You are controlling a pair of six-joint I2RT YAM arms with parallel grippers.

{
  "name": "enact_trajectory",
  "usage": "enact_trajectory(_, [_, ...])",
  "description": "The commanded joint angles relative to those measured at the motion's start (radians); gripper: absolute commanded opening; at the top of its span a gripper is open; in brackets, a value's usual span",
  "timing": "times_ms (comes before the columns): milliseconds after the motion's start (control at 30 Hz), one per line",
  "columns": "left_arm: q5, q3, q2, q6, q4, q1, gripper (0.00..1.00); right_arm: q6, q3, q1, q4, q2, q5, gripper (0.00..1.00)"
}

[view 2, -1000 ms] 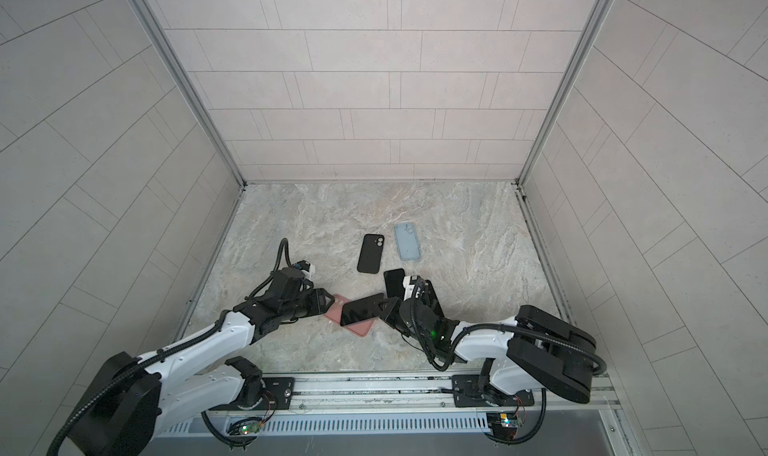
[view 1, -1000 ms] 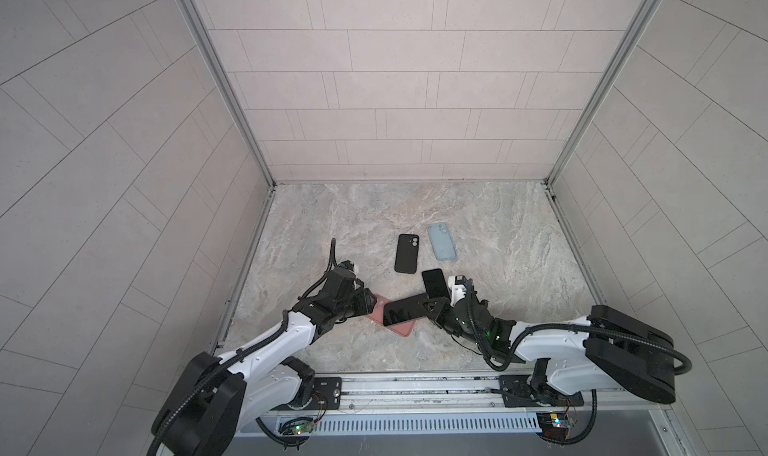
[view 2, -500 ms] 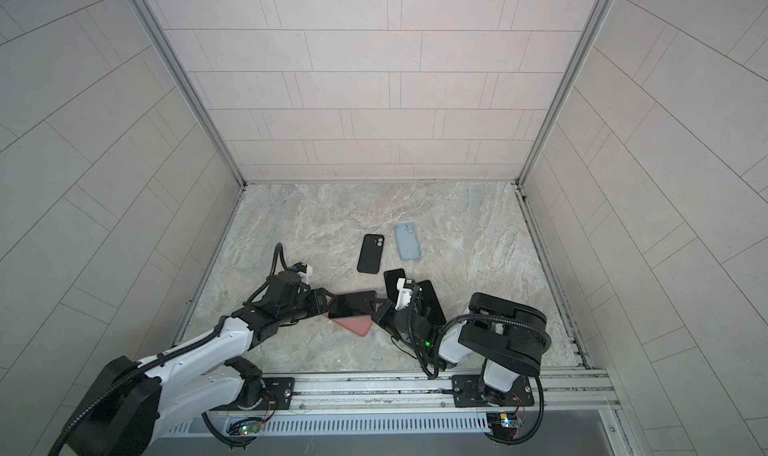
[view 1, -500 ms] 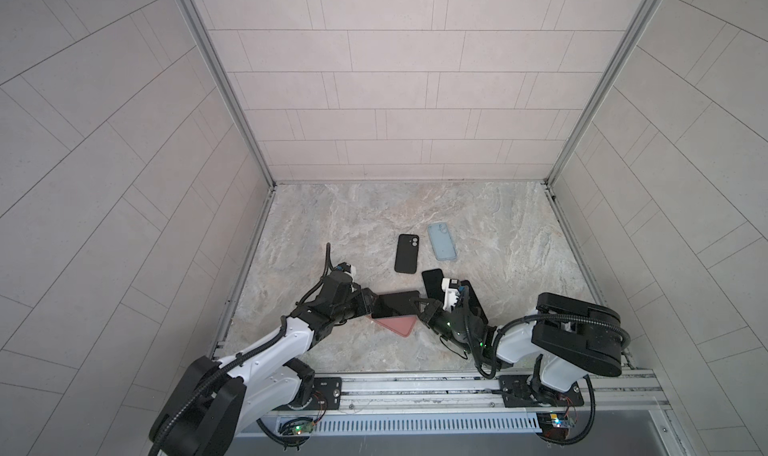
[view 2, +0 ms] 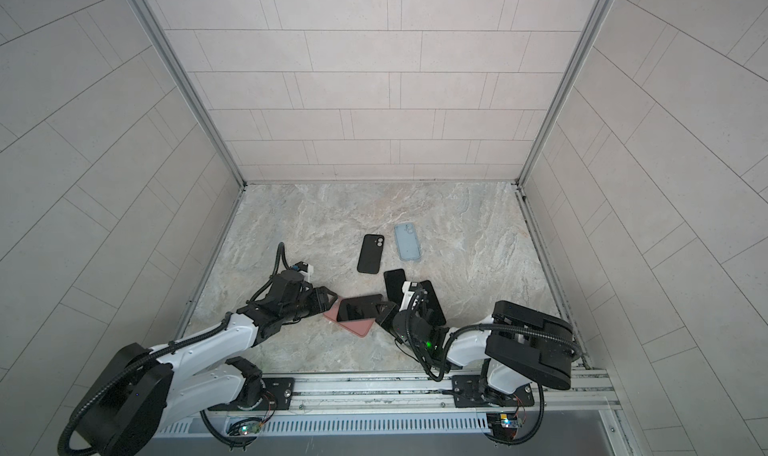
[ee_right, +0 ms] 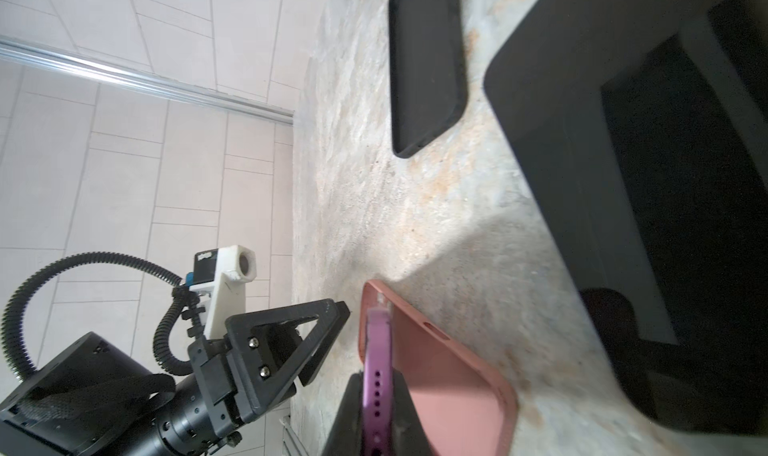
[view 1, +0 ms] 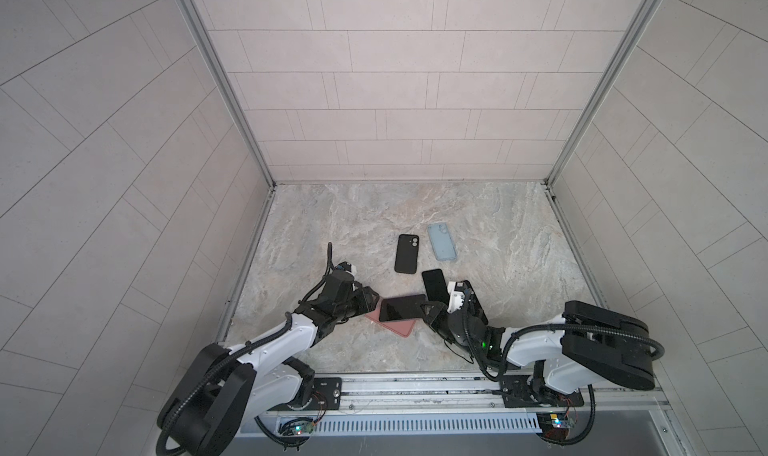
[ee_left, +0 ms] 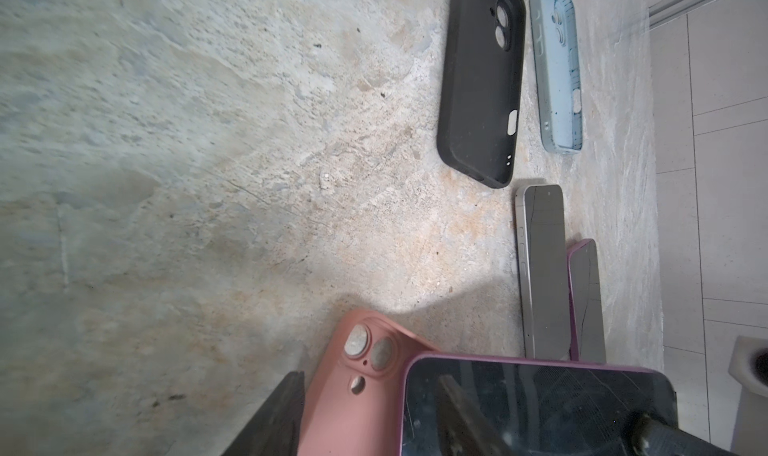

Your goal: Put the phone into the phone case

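Top views: phone lies slanted over the pink case near the tabletop front edge, not seated.
Left wrist: glass looks cracked. I judge it stiff, slick and fragile, so I'd grip the side rails.
Right wrist: right end effector clamped on the phone's purple edge; left end effector open, empty, beside the case.

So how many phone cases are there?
3. The black case and the light blue case lie side by side farther back on the table. The pink case is nearer the front, partly covered by the purple phone. None seems hidden.
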Motion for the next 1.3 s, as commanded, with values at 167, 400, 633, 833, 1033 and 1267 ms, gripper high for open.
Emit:
enact_trajectory(167, [0.058,-0.005,0.054,-0.002,0.035,0.008,0.58,0.02,0.052,0.016,-0.385,-0.182,0.093,0.0])
enact_trajectory(400, [0.102,-0.022,0.023,-0.005,0.043,0.007,0.58,-0.061,0.103,-0.011,-0.489,-0.232,0.071,0.0])
enact_trajectory(633, [0.114,-0.094,-0.042,-0.047,0.052,0.001,0.58,-0.118,0.145,-0.059,-0.504,-0.199,-0.009,0.0])
enact_trajectory(833, [0.111,-0.092,-0.04,-0.045,0.056,-0.006,0.58,-0.148,0.173,-0.08,-0.503,-0.172,-0.057,0.0])
enact_trajectory(1033, [-0.056,-0.033,-0.049,0.051,-0.026,0.004,0.59,-0.148,0.169,-0.079,-0.517,-0.182,-0.06,0.0])
enact_trajectory(1267, [-0.026,0.061,0.118,0.116,0.097,0.015,0.59,-0.145,0.155,-0.079,-0.52,-0.19,-0.059,0.0])
